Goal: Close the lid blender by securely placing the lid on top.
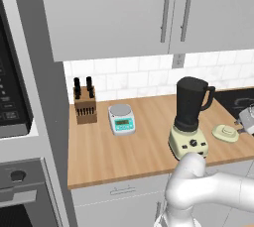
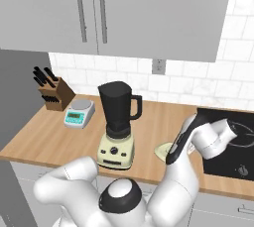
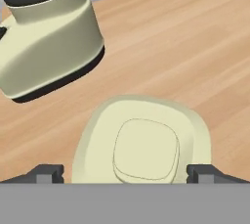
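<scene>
In the hand view the gripper point(image 3: 126, 173) hangs just above the lid point(image 3: 144, 142), its jaws spread wide with one fingertip at each side of the disc, gripping nothing. The left base view shows the lid point(image 1: 225, 132) flat on the counter point(image 1: 114, 149) at right, just beside the open-topped blender point(image 1: 190, 119). The right base view shows the blender point(image 2: 117, 124) at centre, bare wood between it and the counter's front edge.

Open jaws straddle the lid point(image 3: 145, 145) beside the blender point(image 3: 46, 47)

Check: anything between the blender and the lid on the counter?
Nothing. In the left base view, bare wooden counter separates the blender from the lid; the hand view agrees.
</scene>
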